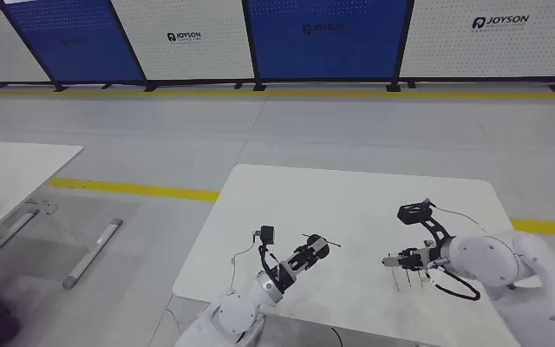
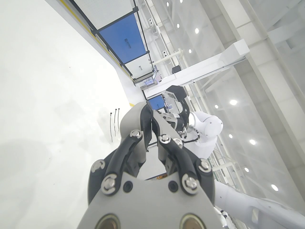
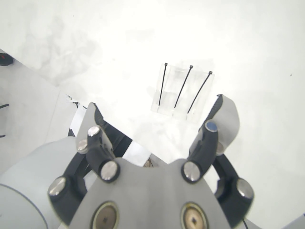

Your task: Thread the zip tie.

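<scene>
From the top view, we judge the task to be at an early step. The left gripper [image 1: 314,249] is above the near part of the worktop [image 1: 364,199], closed on what looks like a zip tie [image 1: 332,243], whose thin black strap sticks out past the fingertips. The left arm comes up from the near edge and slants toward the middle of the worktop. The right gripper [image 1: 390,260] hangs well apart from it, just over a row of spare zip ties [image 1: 408,279], with the forearm bent in from the right side. No loop is formed yet. As we see it, the next move calls for the right gripper to go down to the zip ties on the clear holder and pick one up, which needs a fine alignment.

In the left wrist view, the left gripper [image 2: 150,117] has its fingers pressed together. We cannot make out the strap between them here. The spare zip ties [image 2: 114,122] lie on the worktop beyond it, near the other arm.

In the right wrist view, the right gripper [image 3: 158,104] has its fingers wide apart and holds nothing. It is tilted down at the three spare zip ties [image 3: 183,86], which lie side by side on a clear holder [image 3: 203,103].
</scene>
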{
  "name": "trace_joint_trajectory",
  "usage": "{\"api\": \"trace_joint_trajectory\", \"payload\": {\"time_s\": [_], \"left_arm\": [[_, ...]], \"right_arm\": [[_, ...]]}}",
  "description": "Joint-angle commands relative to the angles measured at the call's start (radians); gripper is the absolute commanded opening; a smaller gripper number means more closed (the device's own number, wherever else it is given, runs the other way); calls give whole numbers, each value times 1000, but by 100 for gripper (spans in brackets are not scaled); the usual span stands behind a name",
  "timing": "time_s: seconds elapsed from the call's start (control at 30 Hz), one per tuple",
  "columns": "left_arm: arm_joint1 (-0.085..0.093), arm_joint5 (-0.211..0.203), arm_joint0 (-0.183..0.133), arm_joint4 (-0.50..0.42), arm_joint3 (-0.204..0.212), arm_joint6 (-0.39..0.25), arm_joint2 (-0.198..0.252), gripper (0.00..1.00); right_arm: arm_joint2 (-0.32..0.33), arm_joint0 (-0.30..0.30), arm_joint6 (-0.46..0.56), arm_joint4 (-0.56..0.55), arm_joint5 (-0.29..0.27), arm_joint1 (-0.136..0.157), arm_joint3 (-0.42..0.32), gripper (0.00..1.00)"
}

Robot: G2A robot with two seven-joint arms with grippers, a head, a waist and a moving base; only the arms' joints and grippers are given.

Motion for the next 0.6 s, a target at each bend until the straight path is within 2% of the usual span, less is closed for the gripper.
{"api": "trace_joint_trajectory", "payload": {"time_s": [0.0,0.23,0.33,0.47,0.57], "left_arm": [[0,0,0,0,0,0,0,0],[0,0,0,0,0,0,0,0],[0,0,0,0,0,0,0,0],[0,0,0,0,0,0,0,0],[0,0,0,0,0,0,0,0]], "right_arm": [[-6,-23,-44,-13,14,-2,-18,100],[49,-137,-177,8,0,8,-60,100],[71,-179,-192,-6,-3,15,-90,100],[98,-198,-191,9,-11,18,-81,100],[106,-196,-202,41,-38,16,-58,100]]}}
